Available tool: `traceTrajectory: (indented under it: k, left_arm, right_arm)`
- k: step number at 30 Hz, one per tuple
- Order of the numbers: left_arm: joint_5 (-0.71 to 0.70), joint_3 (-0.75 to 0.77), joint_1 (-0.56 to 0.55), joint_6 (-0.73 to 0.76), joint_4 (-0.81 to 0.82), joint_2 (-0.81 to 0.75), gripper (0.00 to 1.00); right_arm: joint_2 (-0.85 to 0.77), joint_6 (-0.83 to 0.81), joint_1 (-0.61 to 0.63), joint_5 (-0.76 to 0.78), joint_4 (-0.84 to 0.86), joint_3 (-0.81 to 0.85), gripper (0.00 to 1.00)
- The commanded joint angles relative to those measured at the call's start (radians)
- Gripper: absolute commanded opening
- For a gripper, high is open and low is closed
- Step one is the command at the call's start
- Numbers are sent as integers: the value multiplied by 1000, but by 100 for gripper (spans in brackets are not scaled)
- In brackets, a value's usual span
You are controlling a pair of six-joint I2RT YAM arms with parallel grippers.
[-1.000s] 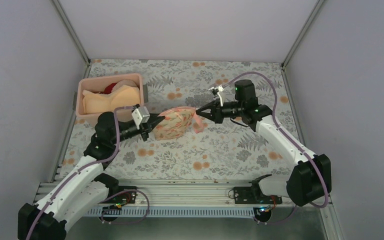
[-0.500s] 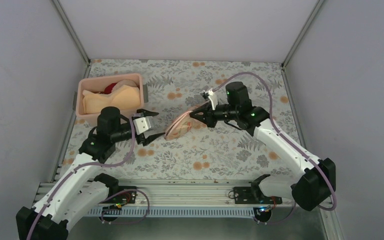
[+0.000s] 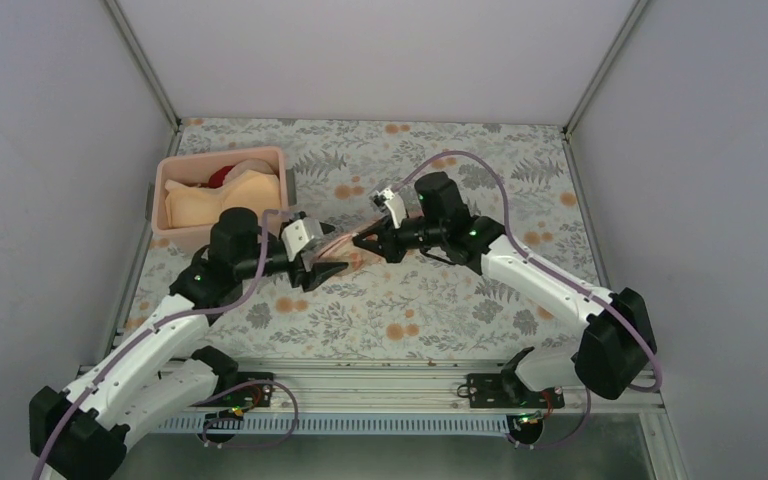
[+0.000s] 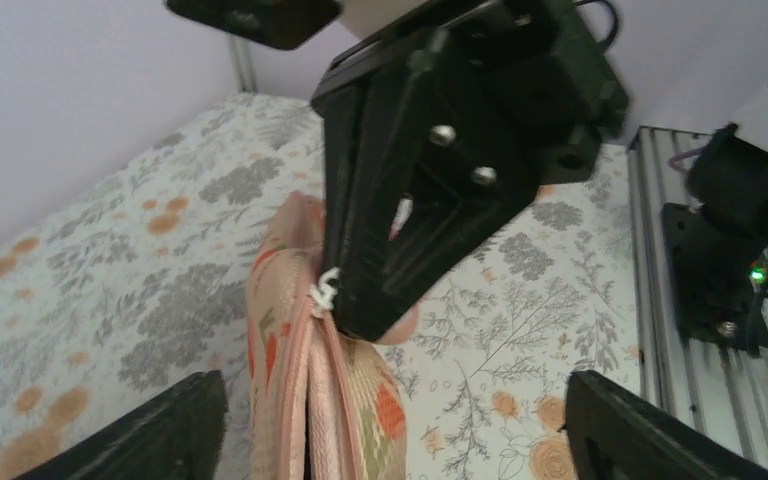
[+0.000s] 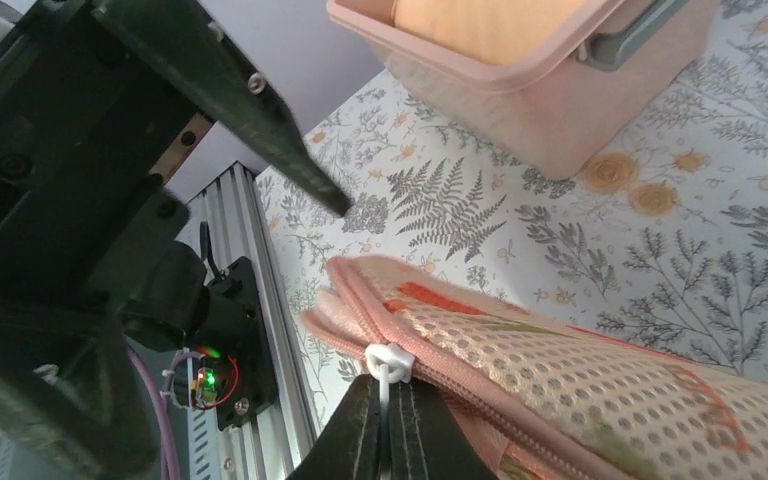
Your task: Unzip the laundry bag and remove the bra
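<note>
Left gripper (image 3: 328, 270) is released: its two fingers (image 4: 160, 440) stand wide apart, one on each side of the laundry bag (image 4: 280, 400), with a clear gap between each finger and the mesh. The bag sits just ahead of the left gripper, above the middle of the flower-patterned surface (image 3: 440, 310). It is turned on edge, so the top view shows the pink zip edging and a patch of the mesh between and under the two grippers. Its peach mesh with red-orange marks and its pink zip edging run lengthwise toward the left wrist camera. Whether its lower edge rests on the surface cannot be told, and what it holds cannot be made out through the mesh. At the far end of the bag, the right gripper (image 5: 387, 400) is clenched, with the jaws pressed together on the white zip pull (image 5: 388, 360) at the rounded end of the zip edging. The two grippers point at each other, close but apart. Beyond them, at the far left of the surface, stands a pink bin (image 5: 560, 120) holding a peach garment (image 3: 215, 200) and a red garment (image 3: 222, 176).
</note>
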Motion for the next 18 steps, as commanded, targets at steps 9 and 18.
traceTrajectory:
  k: [9,18]
  left_arm:
    - [-210,-7,-20,77,34,30,39]
    - [-197,-4,-53,250,-5,54,35]
  right_arm:
    - [16,-20,49,-37,59,35,3]
    - [18,-42,53,-59,54,37,3]
